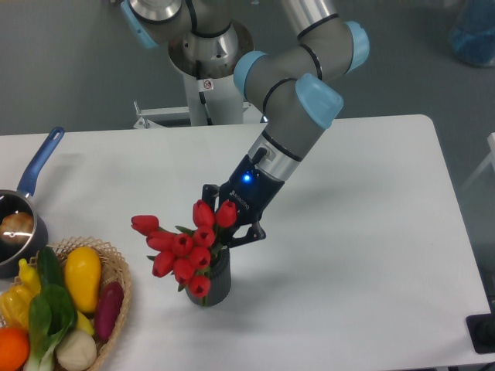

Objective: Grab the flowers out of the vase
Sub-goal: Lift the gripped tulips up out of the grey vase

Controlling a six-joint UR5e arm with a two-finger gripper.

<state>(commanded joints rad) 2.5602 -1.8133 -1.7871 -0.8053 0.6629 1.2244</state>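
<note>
Camera view, the only one: the end effector comes in from one o'clock on a slanted wrist and sits buried in the back of the flowers, just above the mouth of the vase. Its fingers are partly hidden behind buds and leaves, but they are closed or nearly so; I cannot tell whether they have hold of the stems. The slant probably lets it reach the stems below the buds without crushing them.

The bunch leans toward nine o'clock, spilling well past the vase rim and covering part of its left side; the stems look to be in the vase, which stands upright on the white surface. The lean may come from the end effector pressing on the stems from the right.

Counts: one bunch, about ten red buds visible; one dark ribbed vase; one arm. At eight o'clock of the vase, one wicker basket holds toy vegetables, roughly seven. At nine o'clock, cut off by the frame edge, stands one blue-handled pot.
</note>
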